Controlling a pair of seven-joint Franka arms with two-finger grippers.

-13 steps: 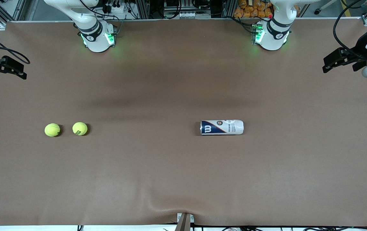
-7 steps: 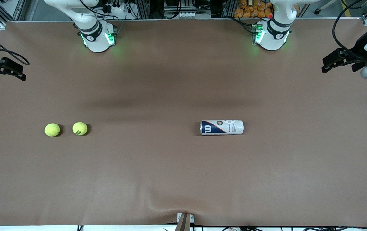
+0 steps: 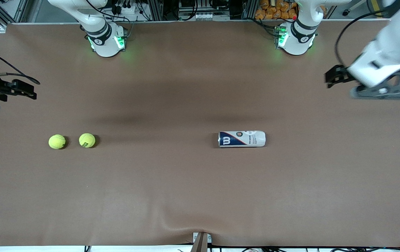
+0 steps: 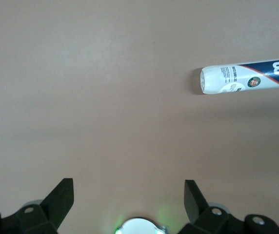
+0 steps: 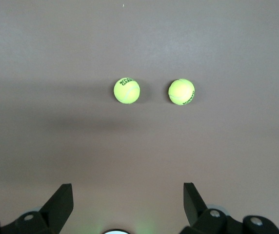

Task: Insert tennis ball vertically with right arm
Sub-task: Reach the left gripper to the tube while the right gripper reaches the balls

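Two yellow-green tennis balls [image 3: 57,141] [image 3: 87,140] lie side by side on the brown table toward the right arm's end. They also show in the right wrist view [image 5: 127,90] [image 5: 181,91]. A white and blue Wilson ball can [image 3: 241,139] lies on its side near the table's middle, and shows in the left wrist view [image 4: 247,76]. My right gripper [image 3: 25,90] [image 5: 128,197] is open and empty, high over the table's edge at the right arm's end. My left gripper [image 3: 331,77] [image 4: 128,195] is open and empty, high over the left arm's end.
The two arm bases [image 3: 106,41] [image 3: 295,39] stand along the table's edge farthest from the front camera. A small bracket [image 3: 201,241] sits at the edge nearest that camera. The brown mat [image 3: 172,192] has a slight wrinkle there.
Both arms have swung in over the table. The left gripper moved the most, toward the middle. The right gripper shifted a little inward. The balls and the can have not moved.
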